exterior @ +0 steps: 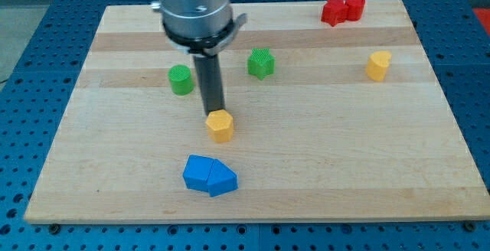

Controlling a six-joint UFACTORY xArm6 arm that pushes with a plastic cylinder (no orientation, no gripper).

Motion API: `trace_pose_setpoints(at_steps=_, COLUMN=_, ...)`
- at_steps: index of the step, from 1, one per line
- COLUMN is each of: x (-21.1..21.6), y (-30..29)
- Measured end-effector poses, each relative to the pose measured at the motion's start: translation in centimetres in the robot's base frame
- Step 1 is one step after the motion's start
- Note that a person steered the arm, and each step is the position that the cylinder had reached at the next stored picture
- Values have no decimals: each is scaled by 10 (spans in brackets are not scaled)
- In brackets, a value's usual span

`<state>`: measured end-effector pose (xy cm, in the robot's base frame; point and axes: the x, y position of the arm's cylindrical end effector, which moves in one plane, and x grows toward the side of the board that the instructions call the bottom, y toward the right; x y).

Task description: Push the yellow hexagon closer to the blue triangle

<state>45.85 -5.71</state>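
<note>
One board: a pale wooden board (306, 182) fills most of the view, sitting on a blue pegboard table (475, 128) that shows around its edges.
Arm: the xArm's silver-grey cylinder (193, 6) comes down from the top of the view, left of centre, with the dark rod (209, 83) hanging straight below it.
My tip: the rod's lower end (213, 113) sits right at the far edge of the yellow hexagon, looks like it's touching. There are no jaws on it, just the bare rod holding nothing.
Blue pair: two blue blocks pressed together near the bottom, a squarish blue block (199, 172) on the left and the blue triangle (223, 179) on its right.
Red pair: two red blocks (342, 10) touching at the far right corner, shapes hard to make out.
Yellow hexagon: the yellow hexagon (220, 125) is mid-board, just below my tip and a short way above the blue pair, not touching them.
Green blocks: a green block (261, 63) right of the rod, shape not clear, and a round green cylinder (181, 79) left of it, both apart from the rod.
Other yellow: a second yellow block (377, 65) sits well off to the right, on its own.
</note>
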Motion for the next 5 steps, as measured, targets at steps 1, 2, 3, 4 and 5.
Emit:
trace_pose_setpoints(at_steps=1, x=9, y=-18)
trace_pose_setpoints(at_steps=2, x=35, y=-24)
trace_pose_setpoints(at_steps=3, x=48, y=-14)
trace_pose_setpoints(at_steps=4, x=35, y=-60)
trace_pose_setpoints(at_steps=5, x=55, y=-98)
